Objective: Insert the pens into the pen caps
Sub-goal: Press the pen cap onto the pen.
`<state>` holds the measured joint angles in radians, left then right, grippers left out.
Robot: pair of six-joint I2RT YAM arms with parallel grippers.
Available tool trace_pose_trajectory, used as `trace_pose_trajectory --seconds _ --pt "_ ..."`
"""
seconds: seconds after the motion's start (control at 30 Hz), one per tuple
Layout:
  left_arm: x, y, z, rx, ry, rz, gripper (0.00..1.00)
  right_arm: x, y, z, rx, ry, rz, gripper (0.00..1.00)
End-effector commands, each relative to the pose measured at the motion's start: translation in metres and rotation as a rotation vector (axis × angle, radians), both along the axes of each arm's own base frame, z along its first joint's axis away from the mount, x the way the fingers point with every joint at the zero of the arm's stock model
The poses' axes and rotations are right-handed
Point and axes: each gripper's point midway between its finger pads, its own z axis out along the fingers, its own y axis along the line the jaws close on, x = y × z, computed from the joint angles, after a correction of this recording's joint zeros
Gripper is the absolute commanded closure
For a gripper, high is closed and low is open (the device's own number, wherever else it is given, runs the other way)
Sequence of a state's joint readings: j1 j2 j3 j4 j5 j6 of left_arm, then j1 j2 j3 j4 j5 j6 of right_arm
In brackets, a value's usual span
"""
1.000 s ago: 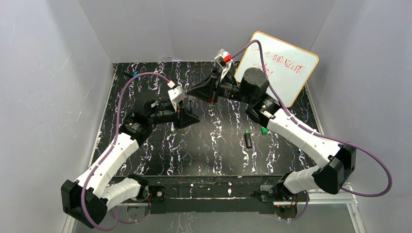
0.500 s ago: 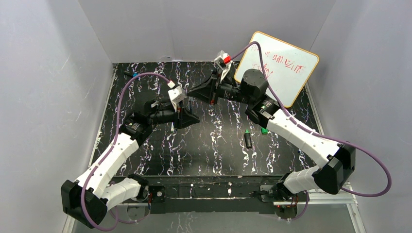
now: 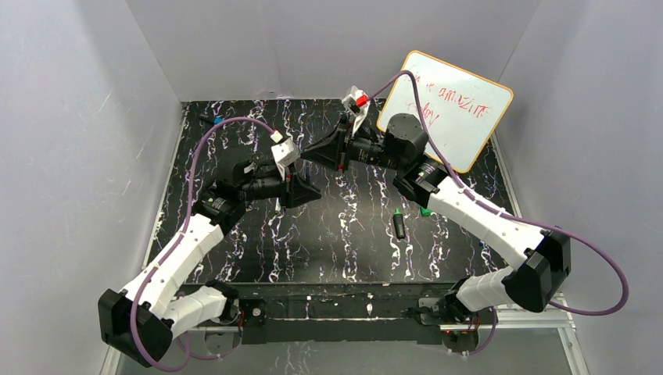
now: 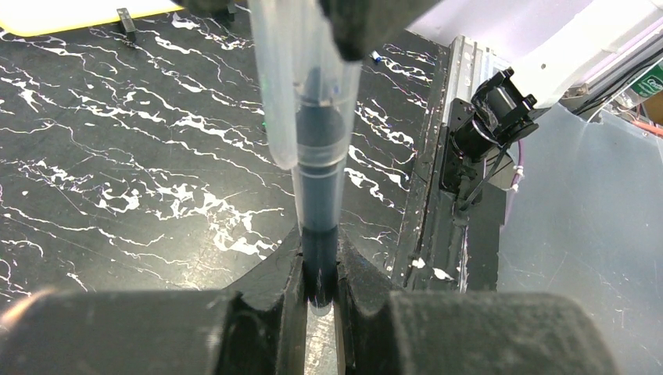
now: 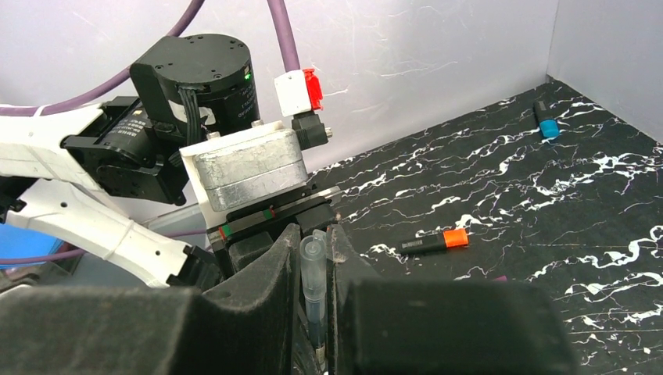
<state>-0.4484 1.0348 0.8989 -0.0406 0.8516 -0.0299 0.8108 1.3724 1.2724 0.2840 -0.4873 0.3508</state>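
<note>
A slim dark pen [image 4: 319, 205] stands upright between the fingers of my left gripper [image 4: 319, 269], which is shut on its lower end. Its upper part sits inside a long translucent pen cap [image 4: 301, 86]. My right gripper [image 5: 315, 254] is shut on that cap [image 5: 313, 269], directly facing the left gripper. In the top view both grippers, left [image 3: 309, 191] and right [image 3: 309, 151], meet tip to tip above the mat's middle. A black marker with a green tip [image 3: 399, 225] lies on the mat beside a green cap [image 3: 425, 210]. An orange-ended marker [image 5: 435, 241] lies beyond.
A whiteboard [image 3: 461, 101] with red writing leans at the back right corner. A blue cap [image 3: 217, 120] lies at the far left of the black marbled mat [image 3: 344, 242]. Grey walls enclose three sides.
My right gripper has edged a little lower, closer to the left gripper, with the cap in it. The left arm has held still.
</note>
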Motion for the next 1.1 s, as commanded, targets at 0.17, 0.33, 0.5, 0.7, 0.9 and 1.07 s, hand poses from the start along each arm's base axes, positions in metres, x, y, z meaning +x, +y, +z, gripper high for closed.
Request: trace_pose_trajectory --seconds 0.17,0.33,0.5,0.7,0.9,1.07 --pt "-0.003 -0.006 0.037 -0.055 -0.068 -0.047 1.00 -0.002 -0.001 -0.010 -0.125 -0.019 0.025 0.99" --pt "-0.002 -0.008 0.041 -0.064 -0.059 -0.056 1.00 -0.003 -0.006 -0.031 -0.222 0.002 0.009 0.99" --pt "-0.002 -0.008 0.051 -0.071 -0.071 -0.050 1.00 -0.006 -0.017 -0.052 -0.281 0.031 -0.028 0.99" --pt "0.001 -0.006 0.068 -0.077 -0.111 -0.031 1.00 -0.018 -0.030 -0.074 -0.322 0.079 -0.046 0.99" --pt "0.006 -0.008 0.097 -0.123 -0.153 -0.013 1.00 -0.042 -0.028 -0.096 -0.303 0.161 -0.041 0.99" --pt "0.008 -0.009 0.124 -0.179 -0.220 -0.006 1.00 -0.069 -0.004 -0.119 -0.306 0.208 0.005 0.99"
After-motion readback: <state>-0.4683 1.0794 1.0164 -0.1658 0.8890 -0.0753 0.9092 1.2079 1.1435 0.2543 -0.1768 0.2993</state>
